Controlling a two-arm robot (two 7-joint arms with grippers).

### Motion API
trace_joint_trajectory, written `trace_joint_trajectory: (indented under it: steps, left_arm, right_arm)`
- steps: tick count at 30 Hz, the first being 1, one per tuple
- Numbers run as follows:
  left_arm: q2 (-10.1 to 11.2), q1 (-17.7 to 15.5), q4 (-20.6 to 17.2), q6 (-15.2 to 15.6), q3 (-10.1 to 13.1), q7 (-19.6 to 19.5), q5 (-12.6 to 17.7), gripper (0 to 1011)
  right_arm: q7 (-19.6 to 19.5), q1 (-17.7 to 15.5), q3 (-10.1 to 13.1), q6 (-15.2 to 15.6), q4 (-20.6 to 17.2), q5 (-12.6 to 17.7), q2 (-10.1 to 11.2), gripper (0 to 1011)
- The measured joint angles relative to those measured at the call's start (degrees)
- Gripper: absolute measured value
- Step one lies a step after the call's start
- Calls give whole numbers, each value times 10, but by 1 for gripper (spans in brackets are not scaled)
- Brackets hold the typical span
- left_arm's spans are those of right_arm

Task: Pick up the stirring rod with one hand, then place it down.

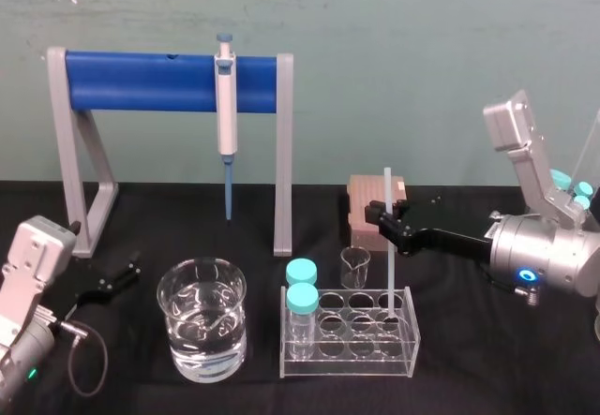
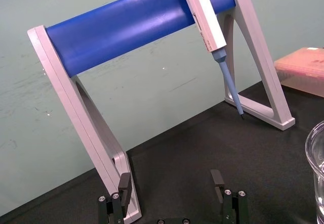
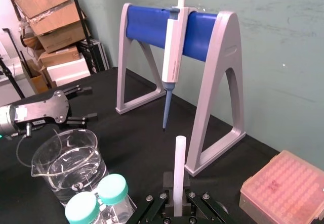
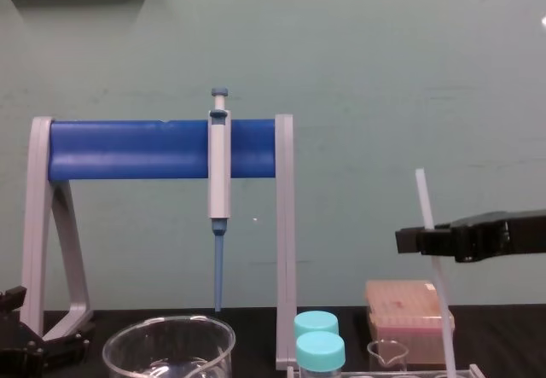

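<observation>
Because the stirring rod (image 1: 387, 256) stands nearly upright with its lower end down in a rear well of the clear rack (image 1: 347, 371), your right end effector (image 1: 386, 214) pinches it from the side, above the rim, so a straight lowering should seat it. Your left end effector (image 1: 111, 282) rests parked at the worktop's (image 1: 469, 363) left, fingers spread wide.

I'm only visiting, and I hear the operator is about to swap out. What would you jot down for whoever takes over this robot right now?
Right tool: shut on the stirring rod, gripping its upper part; the rod stands near upright.
Left tool: open, parked at the left side of the table.
The rod's lower end reaches down into a right-end hole of the clear rack; I cannot tell if it touches the bottom.
Done: rod grasped.
Left: finish lowering it into the rack, then let go.
</observation>
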Motion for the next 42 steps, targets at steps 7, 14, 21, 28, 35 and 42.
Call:
trace_joint_trajectory:
  steps: [7, 14, 21, 28, 35, 42]
  left_arm:
    - [0, 0, 0, 0, 0, 0, 0, 1005]
    - [0, 0, 0, 0, 0, 0, 0, 1005]
    - [0, 0, 0, 0, 0, 0, 0, 1005]
    - [0, 0, 0, 0, 0, 0, 0, 1005]
    - [0, 0, 0, 0, 0, 0, 0, 1005]
    - [0, 0, 0, 0, 0, 0, 0, 1005]
  right_arm:
    - [9, 2, -3, -9, 23, -8, -12, 75]
    - [11, 1, -3, -12, 34, -13, -19, 75]
    - [11, -2, 0, -12, 41, -18, -24, 75]
    - [11, -4, 1, -12, 51, -22, -31, 75]
    - [11, -5, 3, -11, 54, -25, -35, 75]
    - [11, -7, 4, -8, 56, -25, -38, 75]
